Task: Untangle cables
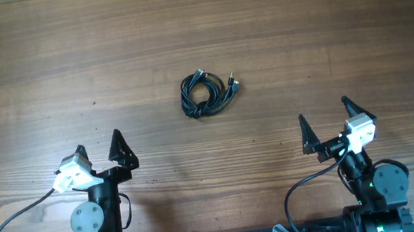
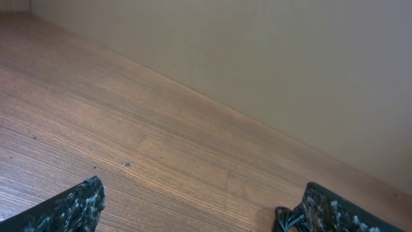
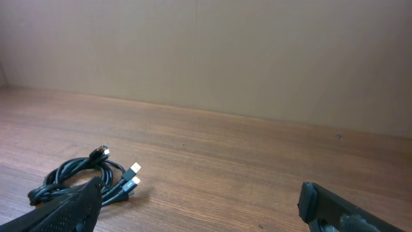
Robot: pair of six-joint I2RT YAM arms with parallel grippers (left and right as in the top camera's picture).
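The cables [image 1: 206, 95] lie coiled together in one small black bundle at the middle of the wooden table, with metal-tipped plug ends sticking out at its right. In the right wrist view the bundle [image 3: 77, 177] is at the lower left, partly behind my left finger. In the left wrist view only an edge of it [image 2: 288, 219] shows beside the right finger. My left gripper [image 1: 100, 157] is open and empty, near the front left. My right gripper [image 1: 325, 125] is open and empty, near the front right. Both are well short of the bundle.
The wooden table [image 1: 196, 30] stretches wide around the bundle. A pale wall [image 3: 206, 51] stands past its far edge. Thin black wires [image 1: 14, 223] run from my grippers toward the front edge.
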